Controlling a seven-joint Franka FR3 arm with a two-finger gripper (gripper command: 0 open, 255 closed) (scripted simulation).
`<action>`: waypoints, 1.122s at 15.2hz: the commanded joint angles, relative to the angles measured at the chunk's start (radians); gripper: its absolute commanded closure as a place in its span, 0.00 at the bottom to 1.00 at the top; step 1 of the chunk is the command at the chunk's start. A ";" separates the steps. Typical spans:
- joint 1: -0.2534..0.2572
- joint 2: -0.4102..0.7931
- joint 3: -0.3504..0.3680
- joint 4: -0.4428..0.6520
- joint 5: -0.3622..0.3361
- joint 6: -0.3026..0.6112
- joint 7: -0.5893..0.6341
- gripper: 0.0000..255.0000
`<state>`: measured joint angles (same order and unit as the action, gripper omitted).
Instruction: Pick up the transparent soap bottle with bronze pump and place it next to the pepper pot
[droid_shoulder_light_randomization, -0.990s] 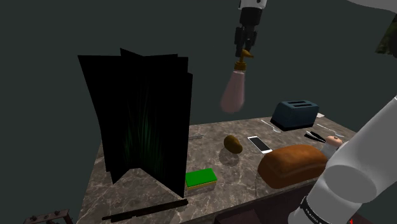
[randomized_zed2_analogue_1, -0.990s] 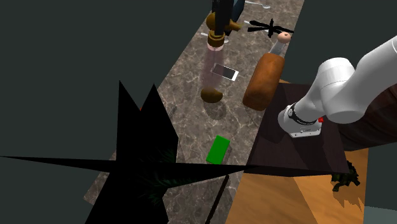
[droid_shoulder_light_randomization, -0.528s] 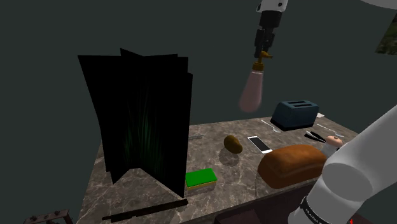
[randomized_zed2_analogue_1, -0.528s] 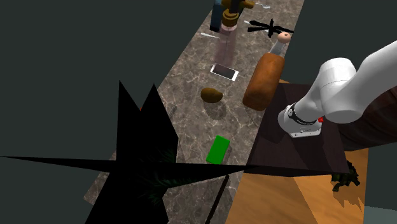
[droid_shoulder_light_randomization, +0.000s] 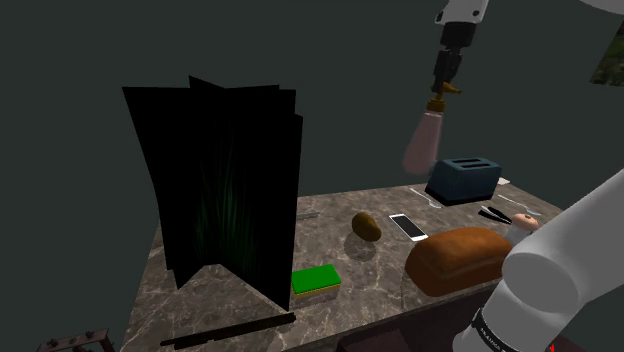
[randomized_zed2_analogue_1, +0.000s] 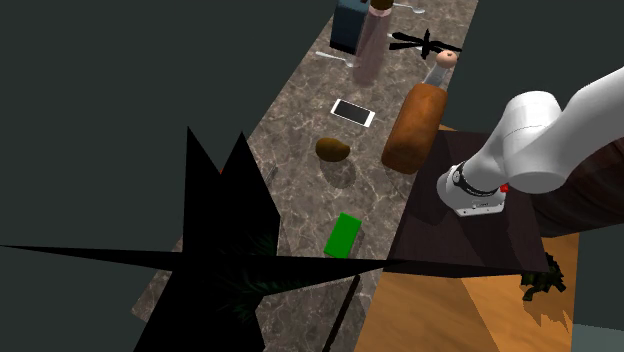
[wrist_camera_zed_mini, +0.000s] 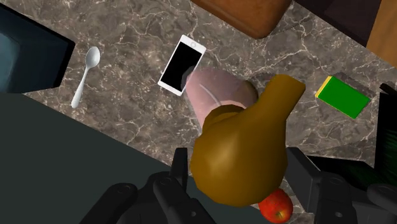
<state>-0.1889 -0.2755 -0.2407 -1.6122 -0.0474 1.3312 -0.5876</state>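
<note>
One long marble counter (droid_shoulder_light_randomization: 330, 235) runs under dark grey walls, with a tall black plant-like shape at the shoulder view's left end. Along the counter from there lie a green sponge (droid_shoulder_light_randomization: 316, 279), a potato (droid_shoulder_light_randomization: 366, 225), a phone (droid_shoulder_light_randomization: 408, 226), a bread loaf (droid_shoulder_light_randomization: 458, 258) and a dark toaster (droid_shoulder_light_randomization: 463, 178) at the far end. The pepper pot (droid_shoulder_light_randomization: 520, 228) stands upright just beside the loaf's far end, near the counter's edge on the stand's side.

The white arm rises from the shoulder view's lower right, its wrist high up and the hand (droid_shoulder_light_randomization: 443, 88) pointing down. Its fingers clamp the bronze pump (wrist_camera_zed_mini: 248, 153) from both sides. The clear soap bottle (droid_shoulder_light_randomization: 423, 142) hangs tilted below the hand, well above the counter, over the stretch between the phone and the toaster.

Bare marble shows around the phone, and a spoon (wrist_camera_zed_mini: 86, 75) lies beside the toaster.
</note>
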 joint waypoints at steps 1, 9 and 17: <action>-0.017 0.008 -0.036 0.008 -0.009 0.001 -0.056 1.00; -0.088 0.088 -0.184 0.100 -0.017 -0.008 -0.281 1.00; -0.176 0.238 -0.329 0.241 0.036 -0.013 -0.508 1.00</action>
<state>-0.3562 -0.0525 -0.5587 -1.3802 -0.0177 1.3141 -1.0746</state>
